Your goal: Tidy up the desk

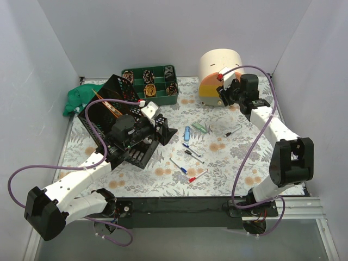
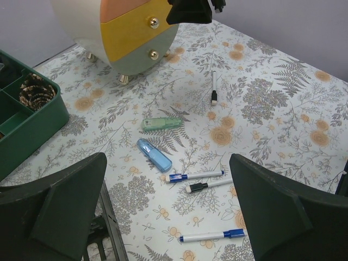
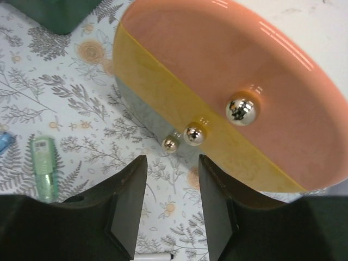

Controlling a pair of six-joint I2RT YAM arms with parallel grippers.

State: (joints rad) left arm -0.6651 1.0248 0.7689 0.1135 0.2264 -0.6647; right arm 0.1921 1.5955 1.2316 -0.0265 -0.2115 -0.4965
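The desk (image 1: 244, 163) has a pale floral top. Several markers lie at its middle (image 1: 191, 147), with a blue case (image 1: 187, 132) and a green case (image 1: 199, 128). My left gripper (image 1: 160, 130) is open and empty beside the black wire rack (image 1: 103, 117). In its wrist view (image 2: 168, 160) the jaws stand wide over the blue case (image 2: 154, 155) and three markers (image 2: 196, 175). My right gripper (image 1: 223, 95) is open and empty at the round drawer unit (image 1: 217, 70). Its fingertips (image 3: 173, 201) sit just short of the lower knobs (image 3: 193, 134).
A green compartment tray (image 1: 149, 81) stands at the back, also in the left wrist view (image 2: 32, 119). A green cloth (image 1: 79, 98) lies at far left. A black marker (image 1: 234, 131) lies apart at the right. A red-capped marker (image 1: 198, 175) lies near the front rail.
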